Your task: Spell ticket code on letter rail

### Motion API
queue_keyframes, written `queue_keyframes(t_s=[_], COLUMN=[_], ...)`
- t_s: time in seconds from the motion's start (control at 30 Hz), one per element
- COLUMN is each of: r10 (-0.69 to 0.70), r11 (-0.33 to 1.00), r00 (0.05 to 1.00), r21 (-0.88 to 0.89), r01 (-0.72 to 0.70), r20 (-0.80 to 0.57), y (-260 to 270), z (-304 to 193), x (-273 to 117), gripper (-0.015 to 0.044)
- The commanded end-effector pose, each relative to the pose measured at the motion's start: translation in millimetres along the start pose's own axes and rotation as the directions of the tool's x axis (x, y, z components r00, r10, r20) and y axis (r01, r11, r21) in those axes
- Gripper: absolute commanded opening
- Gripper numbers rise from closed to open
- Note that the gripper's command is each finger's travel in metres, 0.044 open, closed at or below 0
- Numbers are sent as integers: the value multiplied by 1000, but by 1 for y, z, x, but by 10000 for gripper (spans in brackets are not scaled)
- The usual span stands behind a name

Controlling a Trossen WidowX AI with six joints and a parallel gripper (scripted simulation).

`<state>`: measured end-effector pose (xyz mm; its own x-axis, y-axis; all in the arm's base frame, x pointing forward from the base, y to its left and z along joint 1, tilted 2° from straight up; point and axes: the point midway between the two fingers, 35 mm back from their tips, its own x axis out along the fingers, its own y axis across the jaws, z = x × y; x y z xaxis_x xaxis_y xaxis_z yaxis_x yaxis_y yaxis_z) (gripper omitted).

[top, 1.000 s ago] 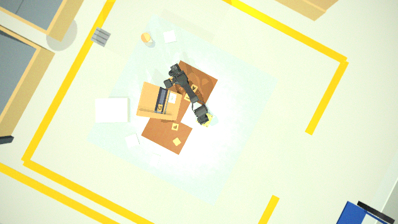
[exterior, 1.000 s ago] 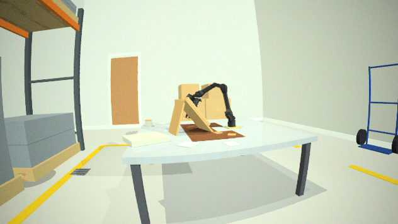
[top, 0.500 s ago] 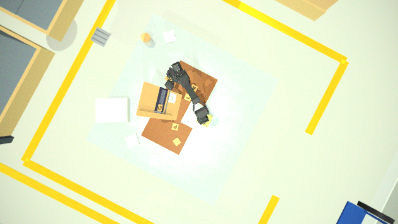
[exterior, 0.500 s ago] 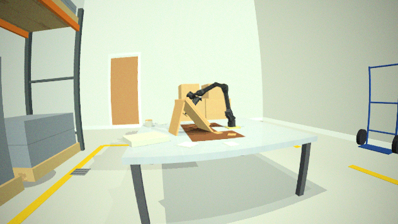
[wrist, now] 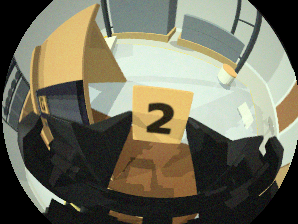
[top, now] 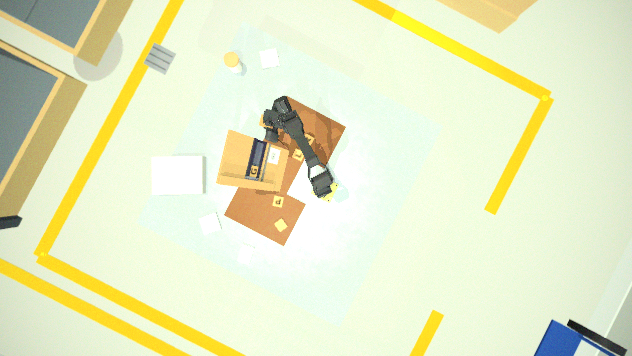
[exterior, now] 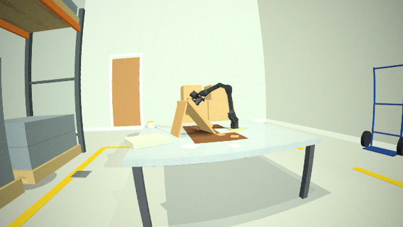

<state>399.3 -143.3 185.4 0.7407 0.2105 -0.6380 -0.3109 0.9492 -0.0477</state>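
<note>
Top: perhaps paper beside jar [top: 232, 60]

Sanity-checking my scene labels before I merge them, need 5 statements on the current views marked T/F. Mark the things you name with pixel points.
1. The gripper [top: 270, 131] [exterior: 201, 99] [wrist: 160, 117] is shut on a tile marked 2 [wrist: 161, 107]. True.
2. The dark rail [top: 258, 152] [wrist: 62, 106] on the board [top: 235, 155] [exterior: 199, 117] [wrist: 67, 57] has no tile in it. False: a tile marked G [top: 254, 171] [wrist: 43, 104] sits there.
3. The board leans at a slant on the table [top: 390, 165] [exterior: 271, 135]. True.
4. The orange-topped jar [top: 232, 60] [exterior: 150, 124] [wrist: 227, 75] lies on its side. False: it stands upright.
5. The flat white box [top: 177, 175] [exterior: 148, 140] rests on the brown mat [top: 250, 207] [exterior: 204, 138]. False: it is off the mat, on the table.
</note>
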Motion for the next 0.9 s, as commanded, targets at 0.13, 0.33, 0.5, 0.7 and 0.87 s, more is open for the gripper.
queue_keyframes(t_s=[0.13, 0.33, 0.5, 0.7, 0.87], r10=[0, 0, 0, 1, 1], r11=[1000, 1000, 1000, 1000, 1000], r00=[1000, 1000, 1000, 1000, 1000], r21=[-16, -16, -16, -16, -16], r01=[0, 0, 0, 0, -1], r20=[10, 11, 10, 10, 11], y=[0, 0, 1, 4, 7], z=[3, 3, 2, 2, 2], x=[-1, -2, -1, -1, -1], gripper=[0, 0, 0, 0, 0])
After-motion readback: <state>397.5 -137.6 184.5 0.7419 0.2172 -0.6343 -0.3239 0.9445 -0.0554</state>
